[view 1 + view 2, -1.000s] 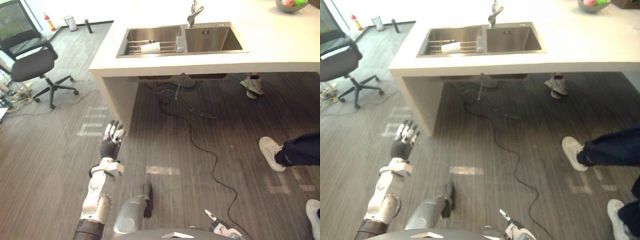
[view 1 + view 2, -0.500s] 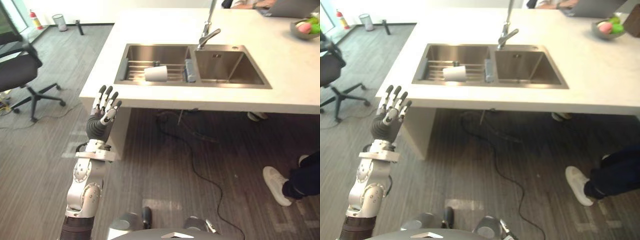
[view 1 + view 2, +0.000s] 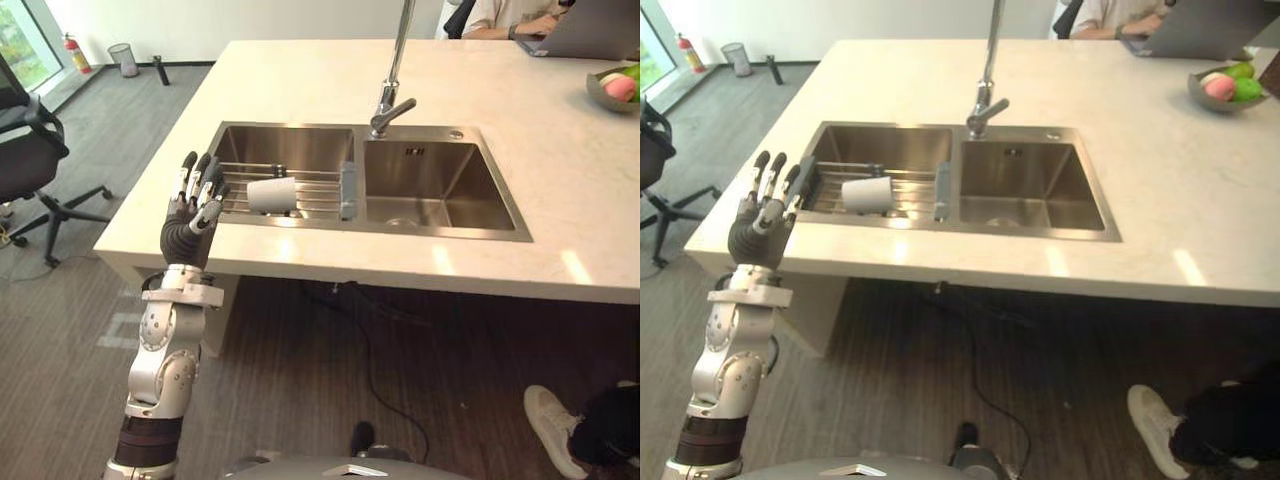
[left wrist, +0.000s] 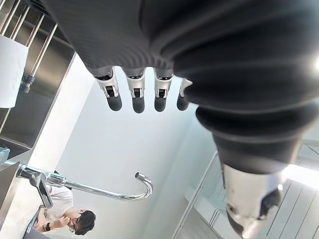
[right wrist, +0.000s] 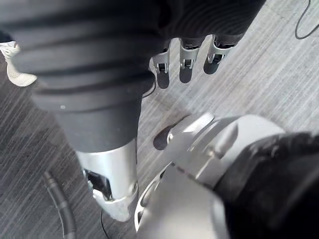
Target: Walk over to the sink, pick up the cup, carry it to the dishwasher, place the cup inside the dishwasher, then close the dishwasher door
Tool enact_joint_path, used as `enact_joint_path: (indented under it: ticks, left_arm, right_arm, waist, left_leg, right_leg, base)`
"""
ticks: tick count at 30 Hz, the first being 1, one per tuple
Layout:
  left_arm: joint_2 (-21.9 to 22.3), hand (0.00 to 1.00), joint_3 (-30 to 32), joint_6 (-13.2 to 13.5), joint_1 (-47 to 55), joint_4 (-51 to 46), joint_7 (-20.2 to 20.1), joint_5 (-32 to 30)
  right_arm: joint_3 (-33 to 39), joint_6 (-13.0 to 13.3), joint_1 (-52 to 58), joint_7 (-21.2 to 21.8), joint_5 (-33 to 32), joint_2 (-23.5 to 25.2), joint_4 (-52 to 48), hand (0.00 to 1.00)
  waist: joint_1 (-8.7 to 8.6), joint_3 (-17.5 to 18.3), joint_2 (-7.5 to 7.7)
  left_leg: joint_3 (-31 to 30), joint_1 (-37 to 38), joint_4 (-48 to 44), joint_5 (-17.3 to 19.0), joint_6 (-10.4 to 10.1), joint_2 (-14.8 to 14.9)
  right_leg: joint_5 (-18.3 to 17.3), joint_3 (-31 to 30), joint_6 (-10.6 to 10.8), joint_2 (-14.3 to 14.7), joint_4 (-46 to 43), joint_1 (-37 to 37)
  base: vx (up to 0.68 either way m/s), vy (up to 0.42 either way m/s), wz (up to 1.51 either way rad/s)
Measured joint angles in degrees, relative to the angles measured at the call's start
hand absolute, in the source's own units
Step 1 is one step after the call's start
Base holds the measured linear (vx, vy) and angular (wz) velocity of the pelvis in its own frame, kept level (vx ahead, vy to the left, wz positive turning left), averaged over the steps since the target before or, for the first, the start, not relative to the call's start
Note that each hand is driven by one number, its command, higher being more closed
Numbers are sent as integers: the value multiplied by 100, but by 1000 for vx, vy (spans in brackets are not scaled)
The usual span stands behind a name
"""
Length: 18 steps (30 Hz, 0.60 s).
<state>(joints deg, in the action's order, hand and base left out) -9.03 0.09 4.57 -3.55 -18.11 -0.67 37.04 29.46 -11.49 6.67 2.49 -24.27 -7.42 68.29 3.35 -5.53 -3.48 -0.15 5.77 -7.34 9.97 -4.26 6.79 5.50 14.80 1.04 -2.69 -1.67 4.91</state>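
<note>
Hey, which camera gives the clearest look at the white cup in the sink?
The left eye view: the cup lies whole on its side on the rack in the sink. The right eye view shows nearly the same. The left wrist view catches just part of it at the picture's edge.

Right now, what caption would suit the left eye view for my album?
Left hand raised open near the sink, where a cup lies on its side on a wire rack.

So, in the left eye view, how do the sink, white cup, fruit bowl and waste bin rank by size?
Sink, by far largest.
Cup and fruit bowl look alike; the bowl is cut off at the edge, so unranked.
Waste bin looks smallest, but stands farthest away.
</note>
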Motion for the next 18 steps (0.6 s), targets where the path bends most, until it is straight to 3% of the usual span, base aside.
enact_joint_path:
  ticks: [4, 6, 9, 10, 11, 13, 14, 15, 16, 18]
  left_arm:
    - [16, 0, 79, 1, 9, 11, 121, -23]
    - [83, 0, 233, 9, 53, 39, 124, -28]
    - [104, 0, 243, 26, 12, 67, 115, -131]
    - [114, 0, 243, 27, 63, 54, 99, -132]
    - [106, 0, 245, 25, 155, -6, 57, -131]
    - [115, 0, 285, 16, 415, -360, 14, -125]
    - [251, 0, 405, 8, 546, -630, -27, -110]
    - [217, 0, 563, -16, 560, -783, -82, -35]
    - [209, 0, 647, -45, 646, -843, -99, 37]
    - [187, 0, 881, -177, 1142, -1122, -112, 224]
  right_arm:
    - [-295, -18, -21, 49, -16, -12, -13, 0]
    - [-510, -71, 26, 91, -47, -44, -50, 0]
    - [-650, -151, 122, 215, -83, -73, -162, 0]
    - [-639, -202, 111, 237, -85, -125, -210, 0]
    - [-695, -293, 101, 238, -74, -163, -215, 0]
    - [-831, -393, 115, 234, -60, -336, -217, 0]
    - [-876, -401, 143, 228, -63, -538, -289, 0]
    - [-862, -376, 190, 227, -65, -544, -483, 0]
    - [-887, -379, 180, 226, -66, -517, -496, 0]
    - [-993, -379, 261, 161, -145, -318, -659, 0]
  waist:
    - [16, -21, 93]
    - [11, -34, 104]
    - [-36, -249, 131]
    - [5, -554, 229]
    - [69, -617, 188]
    - [194, -636, 66]
    - [314, -615, -381]
    - [398, -779, -447]
    - [422, -836, -396]
    - [416, -782, -217]
  left_leg:
    - [2, -365, 39, -1, -7, 19]
    - [-6, -461, -166, 90, 144, 13]
    - [69, -943, -1479, 30, 89, -211]
    - [28, -1150, -2122, 129, 162, -326]
    - [39, -1243, -2118, 440, 165, -398]
    - [95, -1442, -1398, 396, 60, -426]
    - [203, -1449, -585, 345, -25, -32]
    - [398, -1333, -775, -154, -59, 88]
    - [431, -1239, -821, -240, -80, 78]
    - [508, -970, -774, -298, -32, 3]
  right_leg:
    - [204, 110, 2, 71, 410, 142]
    - [187, 169, 12, 55, 408, 120]
    - [127, 290, 27, -218, 429, -156]
    - [44, 225, 42, -423, 412, -439]
    - [-11, 101, 34, -514, 405, -530]
    - [-108, 9, 123, -620, 409, -483]
    - [-299, -8, 66, -310, 152, -459]
    - [-743, -108, 126, -376, -905, -238]
    - [-841, -165, 269, -423, -1116, -205]
    - [-1006, -407, 348, -429, -1238, -269]
  base:
    - [-19, -15, 8]
    - [-6, 22, 14]
    - [13, 107, 50]
    - [-62, 151, 28]
    - [-104, 189, 18]
    - [-80, 134, -15]
    - [69, 125, -45]
    - [104, 115, -50]
    - [119, 98, -48]
    - [67, 63, -50]
